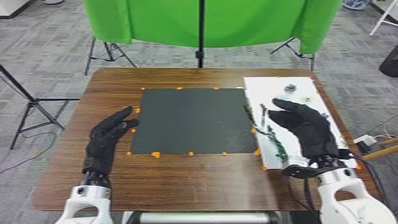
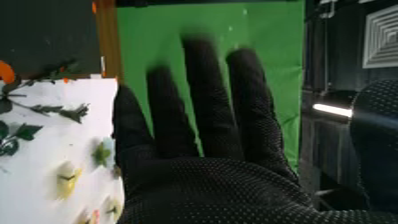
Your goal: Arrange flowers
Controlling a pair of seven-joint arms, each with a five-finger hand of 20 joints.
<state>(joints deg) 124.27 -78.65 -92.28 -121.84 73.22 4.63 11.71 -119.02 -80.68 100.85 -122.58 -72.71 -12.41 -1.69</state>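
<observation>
Just beside the right hand's outstretched fingers, on a white sheet [image 1: 266, 84], lie the flowers, loose and spread about. That right hand [image 1: 313, 134] hangs above the sheet, its fingers straight and a little fanned, the tips blurred to my eye, nothing in their grasp. In the right wrist view I can pick out the yellow flower [image 2: 67, 181], its petals soft-edged, lying off to the side of the fingers near the palm. Near it, closer to the base of the fingers, sits a pale bloom [image 2: 102, 152] tinged with green. Farther down past the palm there's a touch of pink [image 2: 94, 216], too blurred for me to make out its petals. Dark leafy sprigs [image 2: 71, 114] lie beside the fingers too, thin-stemmed, their leaves pointed and deep green, some of them toward the dark mat [image 1: 195, 120]. Across that mat from the right hand's fingers, the left hand [image 1: 103, 142] holds nothing either, its fingers loose and gently bent, with the thumb apart, well away from the flowers.
</observation>
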